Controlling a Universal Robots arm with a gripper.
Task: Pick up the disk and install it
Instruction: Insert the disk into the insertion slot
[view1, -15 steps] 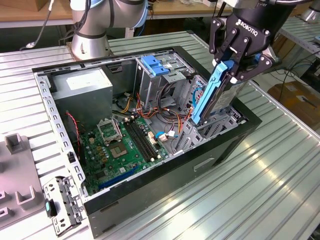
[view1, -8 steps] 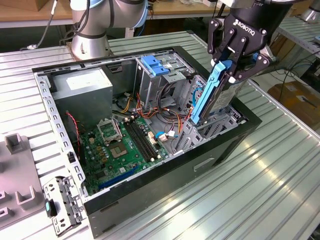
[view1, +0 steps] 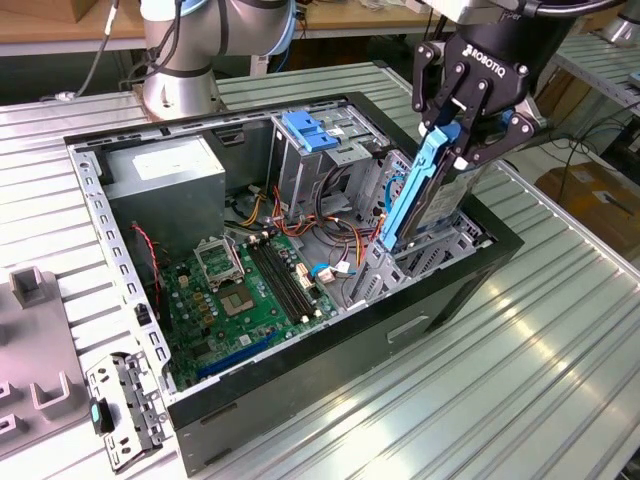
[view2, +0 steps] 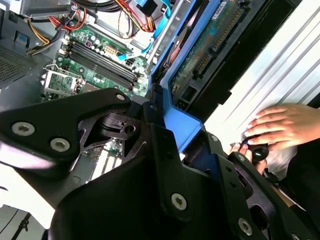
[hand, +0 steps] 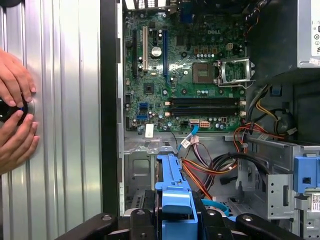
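My gripper (view1: 462, 140) is shut on the disk (view1: 425, 195), a grey drive with bright blue carrier rails, held on edge and tilted. Its lower end reaches down into the drive bay (view1: 425, 250) at the open computer case's corner on the exterior view's right. In the second wrist view the black fingers (view2: 160, 150) clamp the blue rail (view2: 175, 122), and the disk's circuit side (view2: 205, 50) runs away toward the case. In the first wrist view the blue rail (hand: 172, 185) rises between the fingers, above the metal bay.
The open case (view1: 300, 400) holds a green motherboard (view1: 240, 290), a grey power supply box (view1: 165, 170), loose coloured cables (view1: 330, 225) and a metal cage with a blue latch (view1: 305, 130). A person's hands (hand: 15, 115) rest on the ribbed table beside the case. A removed bracket (view1: 125, 410) lies on the table.
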